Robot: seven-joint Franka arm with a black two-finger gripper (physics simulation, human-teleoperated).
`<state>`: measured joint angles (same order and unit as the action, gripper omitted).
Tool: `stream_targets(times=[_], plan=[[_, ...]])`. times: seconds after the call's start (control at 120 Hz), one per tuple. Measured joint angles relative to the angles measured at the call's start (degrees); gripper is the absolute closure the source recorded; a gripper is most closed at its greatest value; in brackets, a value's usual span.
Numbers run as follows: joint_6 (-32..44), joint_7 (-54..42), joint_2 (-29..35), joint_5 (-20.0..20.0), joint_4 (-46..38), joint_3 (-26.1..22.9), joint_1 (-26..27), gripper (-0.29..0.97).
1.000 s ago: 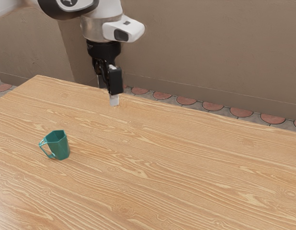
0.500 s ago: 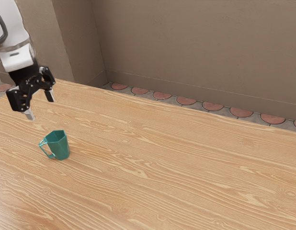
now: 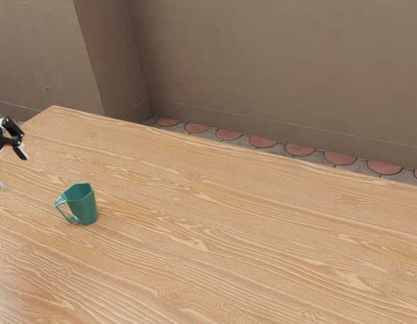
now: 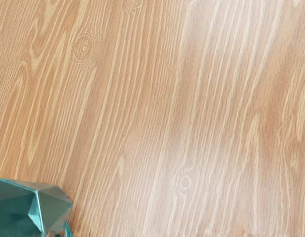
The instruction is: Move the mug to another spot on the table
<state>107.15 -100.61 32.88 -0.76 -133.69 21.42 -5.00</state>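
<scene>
Gripper (image 3: 9, 167) at the exterior view's left edge: arm and most of the hand cut off, two fingertips showing, apparently spread. Wrist view: teal mug (image 4: 29, 210) cut by the picture's edge, rim partly seen, handle barely.

Exterior view oblique above table (image 3: 262, 223), wrist view close, downward, sharing mug (image 3: 79, 202)

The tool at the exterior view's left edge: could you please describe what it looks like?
The tool is matte black and angular, with two slim black fingers that end in small pale, whitish tips. I can make out no cables or markings on it.
</scene>
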Motion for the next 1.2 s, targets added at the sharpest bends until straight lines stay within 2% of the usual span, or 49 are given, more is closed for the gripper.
stream_targets(times=[0.158, 0.217, 0.425, 0.708, 0.9, 1.2], plan=[[-3.45, 4.25, -2.07, 0.5, 1.53, 0.34, -2.59, 0.0], [-4.2, 5.99, -3.3, 1.27, 1.66, 2.31, -2.8, 0.0], [-5.0, 11.34, -13.09, 2.85, 6.56, 7.14, -2.92, 0.0], [-4.4, 17.42, -21.85, 3.14, 10.37, 7.79, -2.89, 0.0], [-3.21, 21.6, -31.04, 1.08, 15.4, 7.31, -2.48, 0.0], [-0.76, 26.5, -37.94, -3.38, 18.26, 4.88, -2.38, 0.0]])
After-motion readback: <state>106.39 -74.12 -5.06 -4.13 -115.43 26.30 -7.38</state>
